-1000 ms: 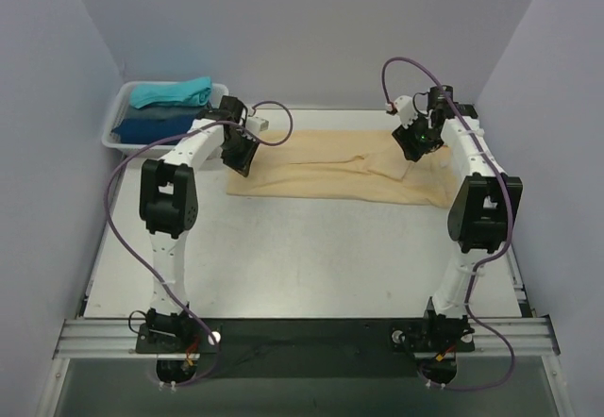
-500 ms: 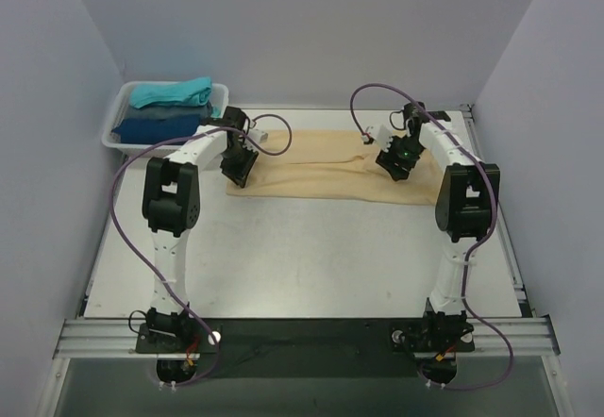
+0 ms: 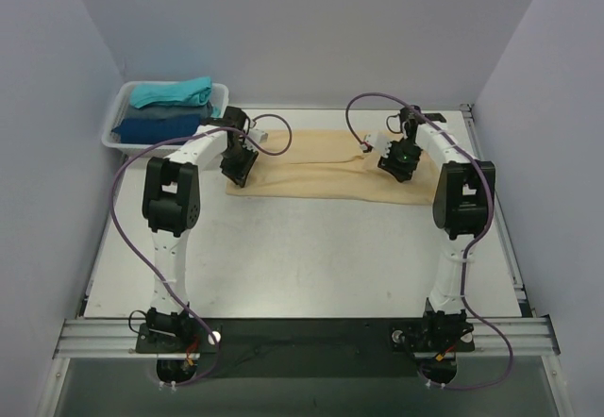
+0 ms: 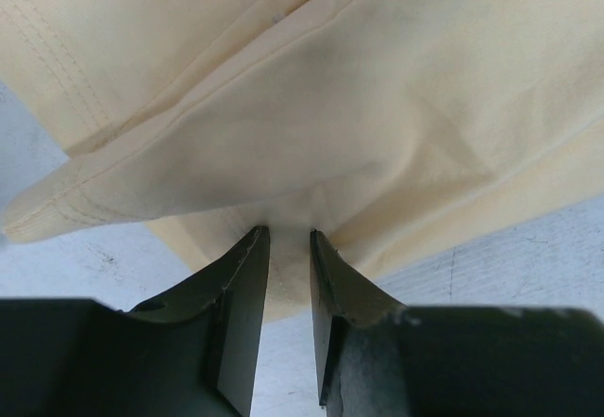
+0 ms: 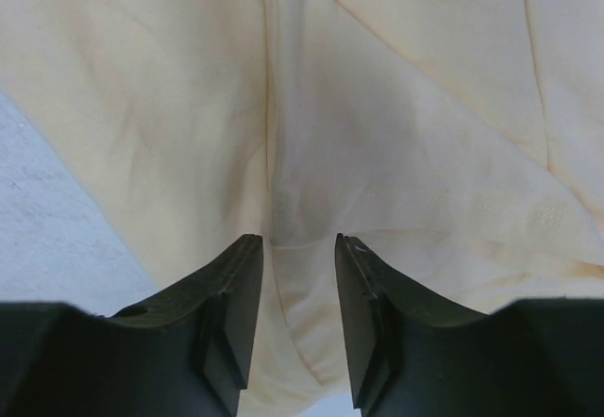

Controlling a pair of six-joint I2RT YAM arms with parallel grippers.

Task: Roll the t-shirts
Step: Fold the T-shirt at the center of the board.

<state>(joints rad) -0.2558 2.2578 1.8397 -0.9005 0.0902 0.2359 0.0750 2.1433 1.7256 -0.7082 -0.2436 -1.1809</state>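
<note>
Now the tan t-shirt [image 3: 316,176] lies spread flat on the desk [image 3: 302,257], reaching from the left jaws across to the right jaws. The left jaws stand narrow, pressing on the cloth near the shirt's edge, and creases fan out just ahead of their tips. The right jaws sit a little wider, astride a seam ridge that runs straight ahead of them; whether they grip the cloth I cannot tell. Beyond the left jaws and to their outer side, a teal t-shirt [image 3: 170,91] lies on a dark blue t-shirt [image 3: 151,127] in a white basket [image 3: 110,125].
</note>
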